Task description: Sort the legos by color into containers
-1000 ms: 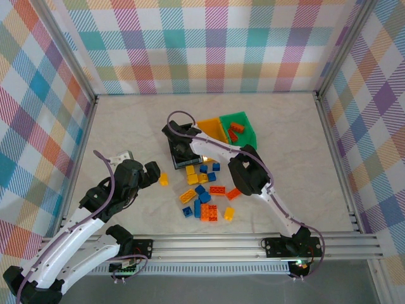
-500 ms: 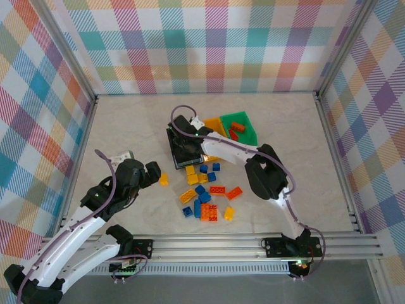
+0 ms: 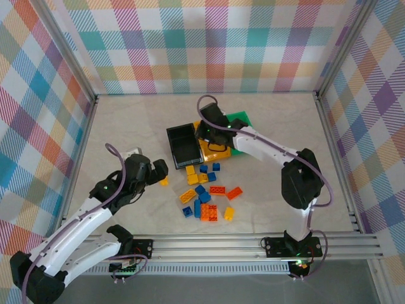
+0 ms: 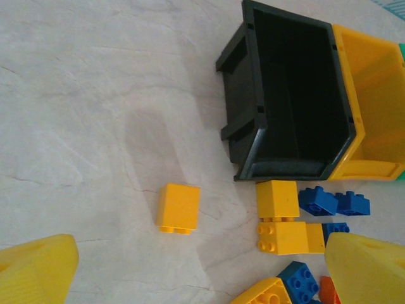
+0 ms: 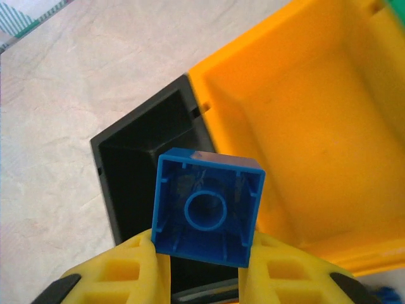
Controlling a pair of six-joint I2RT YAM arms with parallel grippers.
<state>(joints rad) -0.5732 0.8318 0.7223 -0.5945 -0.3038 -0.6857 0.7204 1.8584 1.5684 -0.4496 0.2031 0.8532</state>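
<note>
My right gripper (image 5: 205, 248) pinches a blue brick (image 5: 207, 206), hollow underside showing, over the black bin (image 3: 183, 145) and yellow bin (image 5: 304, 126); the green bin (image 3: 242, 118) adjoins. Loose legos (image 3: 205, 196) lie scattered toward the near edge of the table (image 3: 285, 190).

on the counter (image 3: 126, 126) the middle bin (image 4: 373, 107) touches the right side of the leftmost bin (image 3: 183, 147), with the third bin (image 3: 242, 118) farther right. the lego pile (image 3: 205, 196) lies in front of the leftmost bin, a lone brick (image 3: 164, 182) to its front-left.
</note>
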